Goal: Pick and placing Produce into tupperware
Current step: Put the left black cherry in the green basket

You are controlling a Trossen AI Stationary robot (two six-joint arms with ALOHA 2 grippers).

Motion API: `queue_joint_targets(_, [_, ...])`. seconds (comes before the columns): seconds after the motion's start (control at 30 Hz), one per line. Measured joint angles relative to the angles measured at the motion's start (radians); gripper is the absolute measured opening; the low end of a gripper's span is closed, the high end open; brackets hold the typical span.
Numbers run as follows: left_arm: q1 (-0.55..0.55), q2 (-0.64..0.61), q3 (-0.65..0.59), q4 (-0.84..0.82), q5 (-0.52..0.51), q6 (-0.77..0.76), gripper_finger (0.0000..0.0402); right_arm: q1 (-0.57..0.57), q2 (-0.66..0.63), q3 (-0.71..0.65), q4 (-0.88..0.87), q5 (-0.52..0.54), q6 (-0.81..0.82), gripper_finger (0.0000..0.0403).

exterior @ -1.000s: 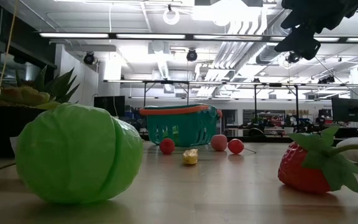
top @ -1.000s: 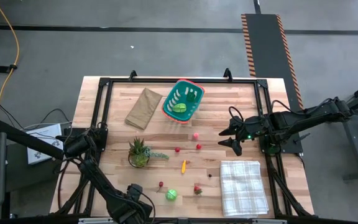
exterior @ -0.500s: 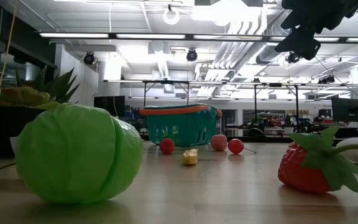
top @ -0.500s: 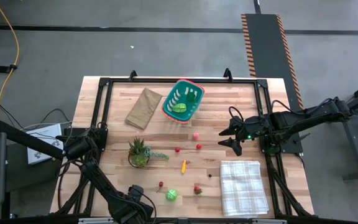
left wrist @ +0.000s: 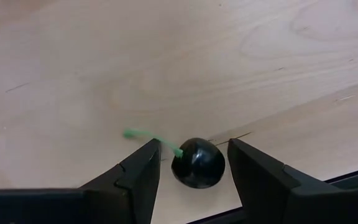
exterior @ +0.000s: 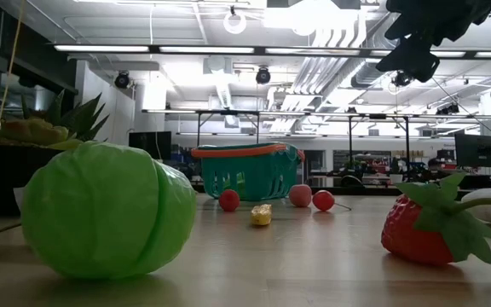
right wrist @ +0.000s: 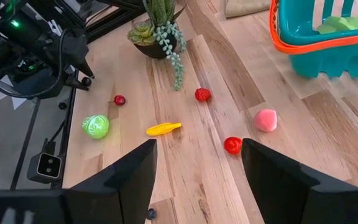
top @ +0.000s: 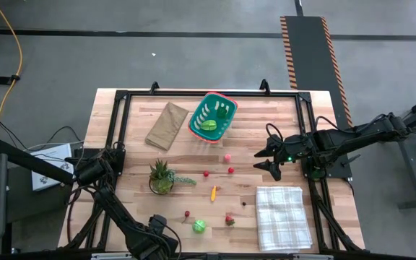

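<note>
High view comparison with the frames of the last second shows no change: no arm or piece has moved, so the task has not advanced. The right gripper point(top: 269, 160) hovers with fingers spread, above the table right of the pink toy fruit point(top: 227, 157) and small red pieces. The teal-green slotted plastic basket with orange-red rim point(top: 212, 118) holds green pieces. The left gripper point(left wrist: 191, 163), spread, brackets a dark round cherry with green stem point(left wrist: 197, 163) at the near table edge.
</note>
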Motion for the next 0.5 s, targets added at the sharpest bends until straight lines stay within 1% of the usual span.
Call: queue_joint_targets(0.5, [0.0, 0.001, 0.0, -0.001, -0.004, -0.003, 0.0179, 0.0, 0.0, 0.0, 0.0, 0.006, 0.007, 0.0226])
